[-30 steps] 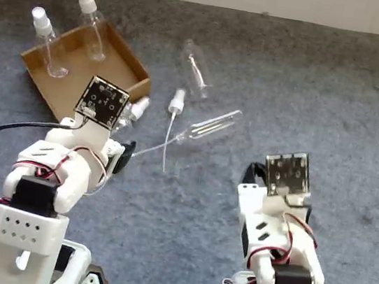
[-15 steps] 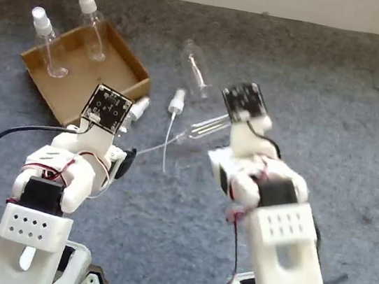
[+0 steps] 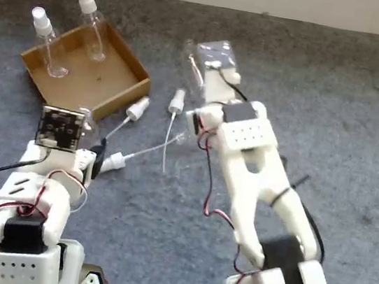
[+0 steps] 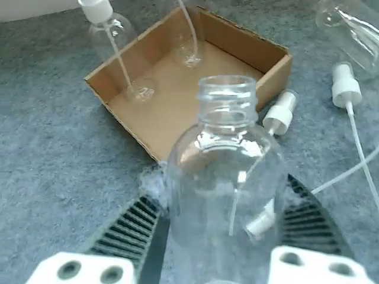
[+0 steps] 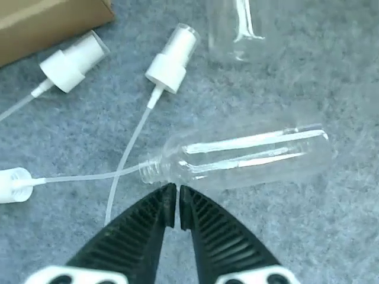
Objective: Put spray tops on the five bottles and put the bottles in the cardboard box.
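**Upper left, high view.** The cardboard box sits on the grey table. You see two capped bottles standing inside it, one toward its left corner and one toward its far corner.

**Lower left.** The left end effector is clenched on an uncapped clear bottle, with a jaw on each side of the body. In the left wrist view the open neck points toward the box.

**Centre.** Three loose spray tops lie on the table with their thin tubes trailing. One is just beside the box's right corner, one is to its right, and one is lower in the frame, near the left arm. In the right wrist view the tubes of two of them cross.

**Right of centre.** The right arm stretches from the lower right to the upper middle of the frame. The right end effector grasps nothing, and its jaws are closed almost together. Its tips are just beside the neck of a lying bottle, which has no cap and rests on its side. A second lying bottle, also without a cap, is farther off.
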